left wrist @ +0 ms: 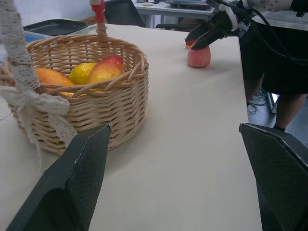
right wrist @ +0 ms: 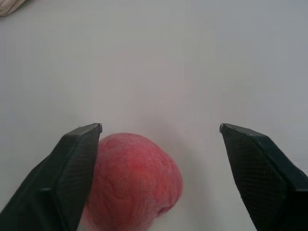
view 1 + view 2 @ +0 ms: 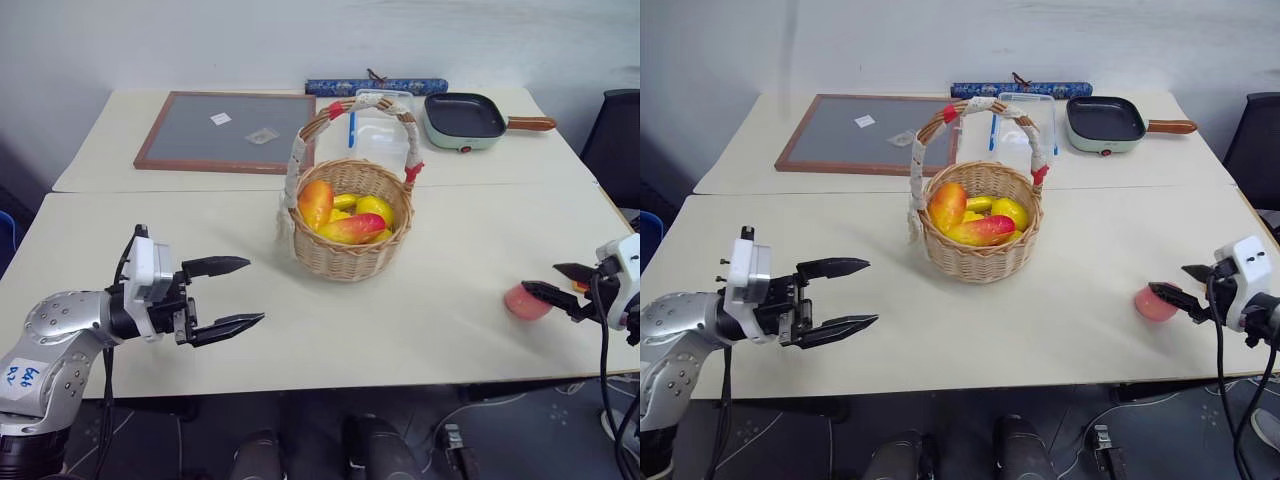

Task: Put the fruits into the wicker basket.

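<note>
My left arm (image 3: 60, 335) is silver with screws and a blue-scribbled white sticker at its 7 o'clock; black cables trail off. Each gripper (image 3: 222, 295) pairs a white housing with textured black fingers (image 1: 72, 192).

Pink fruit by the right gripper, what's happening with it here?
The right gripper has its open fingers around the pink fruit, which sits on the table not yet clamped or lifted. The wicker basket at mid-table already holds a red-orange mango and other yellow-orange fruits. The left gripper hovers open and empty beside the basket.
</note>
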{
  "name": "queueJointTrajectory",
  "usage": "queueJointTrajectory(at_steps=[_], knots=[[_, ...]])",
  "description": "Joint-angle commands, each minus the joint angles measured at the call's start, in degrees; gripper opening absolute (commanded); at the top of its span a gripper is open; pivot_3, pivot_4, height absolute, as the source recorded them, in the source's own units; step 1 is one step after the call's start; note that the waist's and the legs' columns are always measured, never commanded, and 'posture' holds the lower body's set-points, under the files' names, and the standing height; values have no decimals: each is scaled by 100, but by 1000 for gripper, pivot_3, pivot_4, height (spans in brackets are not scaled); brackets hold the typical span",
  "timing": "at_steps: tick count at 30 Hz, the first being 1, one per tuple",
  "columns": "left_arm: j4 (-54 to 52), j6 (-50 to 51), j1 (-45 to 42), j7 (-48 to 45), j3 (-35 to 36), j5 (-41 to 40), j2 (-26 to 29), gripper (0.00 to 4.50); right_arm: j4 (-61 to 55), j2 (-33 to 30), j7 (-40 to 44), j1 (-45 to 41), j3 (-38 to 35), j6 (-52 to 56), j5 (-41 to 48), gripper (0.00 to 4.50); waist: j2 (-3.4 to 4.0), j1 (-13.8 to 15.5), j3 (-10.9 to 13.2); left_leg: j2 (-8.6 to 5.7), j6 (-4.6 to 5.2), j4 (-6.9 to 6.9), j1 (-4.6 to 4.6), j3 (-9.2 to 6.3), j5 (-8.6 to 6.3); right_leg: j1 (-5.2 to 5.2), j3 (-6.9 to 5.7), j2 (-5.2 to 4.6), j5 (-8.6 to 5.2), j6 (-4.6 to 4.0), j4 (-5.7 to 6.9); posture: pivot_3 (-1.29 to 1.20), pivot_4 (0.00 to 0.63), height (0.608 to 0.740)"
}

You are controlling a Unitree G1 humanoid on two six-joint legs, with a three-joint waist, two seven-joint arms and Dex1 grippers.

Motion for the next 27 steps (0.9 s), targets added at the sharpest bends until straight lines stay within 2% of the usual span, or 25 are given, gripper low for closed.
queueJointTrajectory(at_steps=[1,3,5,9,12,17,20,24,27], knots=[[-203,5,-38,32,123,-159,84,4500,24,72,59,185,16,362,34,2687,-2,-4,-2,0,1,0,0,0,-1,2,0,-1,1,1,-2,0,150,740],[-172,3,-63,23,120,-148,106,4500,-50,89,98,245,-13,483,102,2063,-2,-2,-2,0,2,0,-1,0,-2,2,0,-2,2,2,-6,0,150,740],[-125,-10,-105,12,104,-122,121,4500,-232,88,195,367,-22,789,259,1665,-2,-1,-2,1,1,-2,-2,-1,-4,1,-1,-1,2,2,-7,0,150,740],[-45,-35,-201,-13,74,-79,131,4500,-570,157,162,628,-78,881,318,1665,-2,-2,-2,9,-5,-8,-3,-6,-6,0,-9,6,-1,-2,-14,0,150,740],[15,-51,-261,-31,59,-50,131,4500,-662,280,116,677,-216,509,285,1665,-2,-4,-2,10,-7,-9,-3,-5,-7,0,-10,8,-1,-2,-19,0,150,740],[39,-79,-304,-25,30,2,107,4500,-903,402,342,674,-710,515,717,1542,8,-20,5,9,-6,-10,-5,3,-7,-2,-5,8,1,0,-21,0,150,740],[44,-88,-291,-10,42,10,102,4500,-1744,256,617,690,-952,973,1354,1542,27,-20,16,9,-6,-10,-6,4,-7,-6,-4,9,1,0,-19,0,150,740],[58,-99,-246,-4,68,15,105,4500,-2590,277,374,345,-961,1560,1963,1542,40,-29,23,9,-7,-10,-6,7,-7,-12,1,9,1,0,-11,0,150,740],[80,-100,-178,55,151,11,87,4500,-3514,591,-121,-596,-326,1989,2484,1542,44,-47,26,10,-7,-11,-7,5,-7,-15,0,8,1,0,-11,0,150,740]])
